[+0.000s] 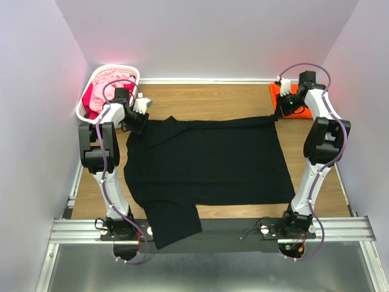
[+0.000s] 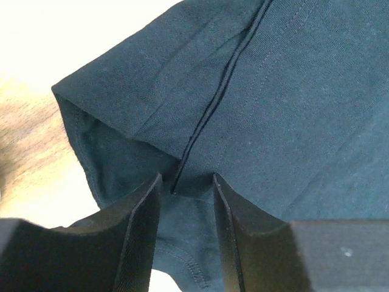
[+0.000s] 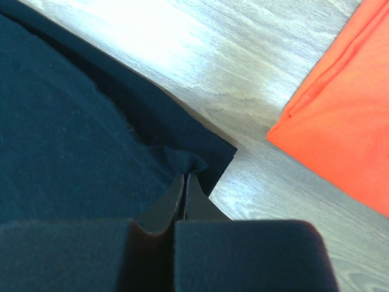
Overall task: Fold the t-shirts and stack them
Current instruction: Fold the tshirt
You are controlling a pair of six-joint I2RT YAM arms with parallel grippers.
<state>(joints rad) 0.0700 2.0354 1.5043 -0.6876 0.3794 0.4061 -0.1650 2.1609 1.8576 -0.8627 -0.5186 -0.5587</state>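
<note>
Black shirt (image 1: 206, 161) flat mid-table. Right gripper (image 3: 184, 176) pinches its 2 o'clock corner tight. Left gripper (image 2: 187, 182) at 10 o'clock, fingers (image 2: 143, 219) spread astride sleeve seam (image 2: 209, 112). Close there first, then lift both level.

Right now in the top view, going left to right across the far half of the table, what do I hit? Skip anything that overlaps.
white basket → black t-shirt → orange t-shirt. Both pincers left out: they overlap these.
</note>
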